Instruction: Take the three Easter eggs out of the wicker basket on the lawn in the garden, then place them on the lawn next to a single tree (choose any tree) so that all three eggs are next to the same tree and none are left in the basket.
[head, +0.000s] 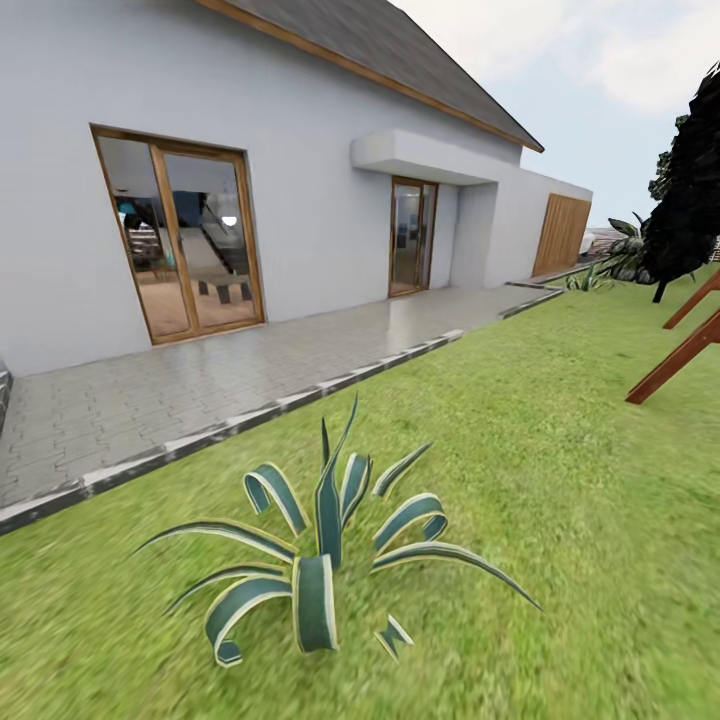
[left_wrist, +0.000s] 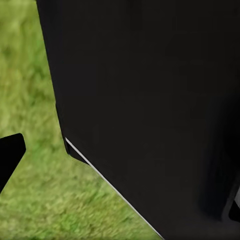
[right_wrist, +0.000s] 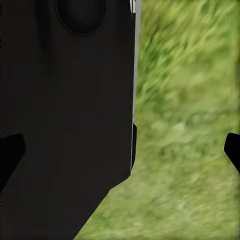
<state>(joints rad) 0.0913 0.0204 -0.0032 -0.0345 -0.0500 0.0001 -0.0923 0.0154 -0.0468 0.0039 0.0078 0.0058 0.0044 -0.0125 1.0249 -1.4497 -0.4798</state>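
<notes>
Green lawn beneath right tool

Can't read any text, labels, brands, numbers or signs anywhere here, not on the white house, its glass doors, the paved path or the lawn.

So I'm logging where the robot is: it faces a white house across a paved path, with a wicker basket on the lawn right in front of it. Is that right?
Not quite. In the head view, what stands on the lawn right in front is a spiky striped plant, not a wicker basket. The rest holds: the white house stands across the paved path.
</notes>
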